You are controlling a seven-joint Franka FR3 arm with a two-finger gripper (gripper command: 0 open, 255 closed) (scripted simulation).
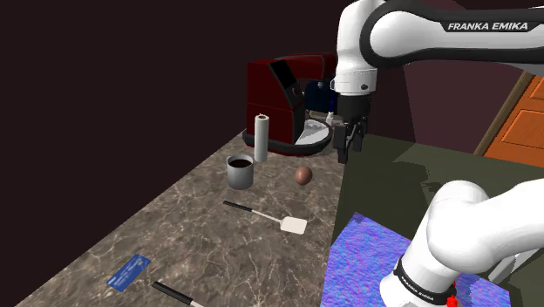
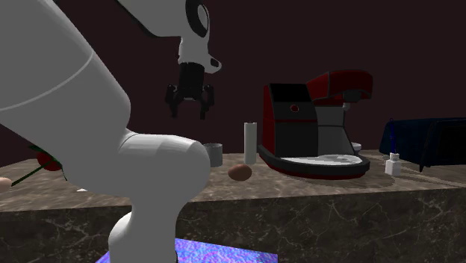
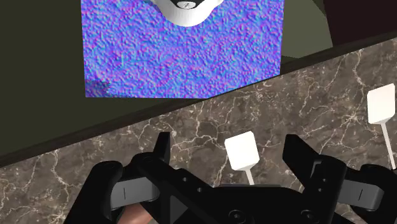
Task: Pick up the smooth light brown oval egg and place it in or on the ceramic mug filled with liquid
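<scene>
Currently gripper [image 2: 188, 110] hangs well above counter [image 1: 174, 227], pointing down, fingers spread w/ nothing betw. them. Reads as a pre-grasp stance: open so it can drop over egg [image 1: 302, 175]. Egg is brown and lies on its side on counter, near mug [image 1: 240, 171] but not touching. In shoulder view it sits right of mug, below and left of gripper. Mug is upright, grey, w/ dark liquid close to rim, so egg prob. goes in from above after a short sideways carry. Splash risk if let go high (my guess). Approach not yet done: gripper must shift over egg and descend. Surroundings: white cylinder [image 1: 261, 138] stands upright just behind mug. Red coffee machine [image 1: 283, 92] is behind that, its base tray near gripper. Both could crowd fingers on the mug side. Spatula [image 1: 266, 216] lies flat on counter nearer stand, off the egg–mug line. Blue card [image 1: 131, 270] and dark pen-like item [image 1: 179, 295] are close together, at shoulder view's lower left. Small white bottle [image 2: 392, 164] sits beyond machine in 2nd ext. view, no bearing.
</scene>
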